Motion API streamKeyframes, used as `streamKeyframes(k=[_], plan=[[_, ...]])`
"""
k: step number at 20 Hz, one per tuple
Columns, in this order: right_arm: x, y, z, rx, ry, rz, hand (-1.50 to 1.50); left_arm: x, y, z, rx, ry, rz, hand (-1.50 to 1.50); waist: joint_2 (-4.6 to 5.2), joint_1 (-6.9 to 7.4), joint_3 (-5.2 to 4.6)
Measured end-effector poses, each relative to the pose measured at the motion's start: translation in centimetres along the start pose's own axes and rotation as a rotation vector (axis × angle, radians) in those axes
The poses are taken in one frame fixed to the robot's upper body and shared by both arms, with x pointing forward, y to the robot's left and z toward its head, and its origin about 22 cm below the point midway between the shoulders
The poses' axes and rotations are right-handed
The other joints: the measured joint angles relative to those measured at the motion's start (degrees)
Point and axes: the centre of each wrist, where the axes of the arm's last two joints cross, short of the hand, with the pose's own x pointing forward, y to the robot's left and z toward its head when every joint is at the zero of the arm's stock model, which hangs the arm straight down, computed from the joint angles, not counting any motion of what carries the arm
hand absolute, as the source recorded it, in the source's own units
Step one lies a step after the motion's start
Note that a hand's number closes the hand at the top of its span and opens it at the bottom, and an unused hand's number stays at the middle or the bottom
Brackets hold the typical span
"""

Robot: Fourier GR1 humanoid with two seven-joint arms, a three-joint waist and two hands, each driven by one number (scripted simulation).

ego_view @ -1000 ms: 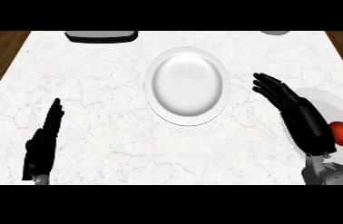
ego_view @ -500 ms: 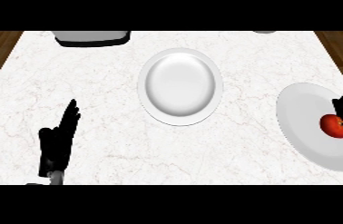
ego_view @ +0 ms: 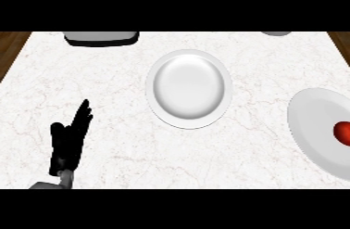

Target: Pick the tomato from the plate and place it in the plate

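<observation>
The tomato (ego_view: 342,132) sits on the right plate (ego_view: 311,126), partly cut off by the frame edge, so its grasp side is probably hidden. The left hand (ego_view: 68,139) is held wide, fingers straight, left of the centre plate (ego_view: 188,88). The right hand isn't visible; it should approach the tomato from above.

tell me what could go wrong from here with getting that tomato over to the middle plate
The tomato sits at the view's right edge on a partly cut-off plate, so a reach for it may be hard to see. No right hand shows, and the open left hand is held up at the lower left of the view. The tomato might also roll on the empty middle plate.
</observation>
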Motion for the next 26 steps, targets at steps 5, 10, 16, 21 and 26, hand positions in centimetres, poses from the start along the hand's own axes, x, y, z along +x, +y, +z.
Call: streamKeyframes(k=[5,10,16,21,26], plan=[[0.8,-3.7,0.0,0.113,0.041,0.251,-1.50,0.7,-0.9,-0.3,-0.029,-0.006,0.001,0.00,0.06,1.34,-0.13],[2.4,-5.8,-1.7,0.208,0.107,0.479,-1.50,1.4,-1.1,-0.8,-0.030,0.000,-0.008,0.00,0.00,1.78,-0.27],[4.2,-6.3,-4.2,0.392,0.253,0.619,-1.50,0.8,-1.3,-0.7,-0.030,0.002,-0.009,0.00,-0.06,1.98,-0.37],[4.4,-5.9,-5.8,0.523,0.366,0.660,-1.50,1.4,-1.6,-0.8,-0.030,0.004,-0.012,0.00,-0.13,1.86,-0.36],[3.0,-4.7,-6.9,0.576,0.423,0.687,-1.50,1.2,-1.3,-1.0,-0.020,0.002,-0.010,0.00,-0.14,1.69,-0.33]])
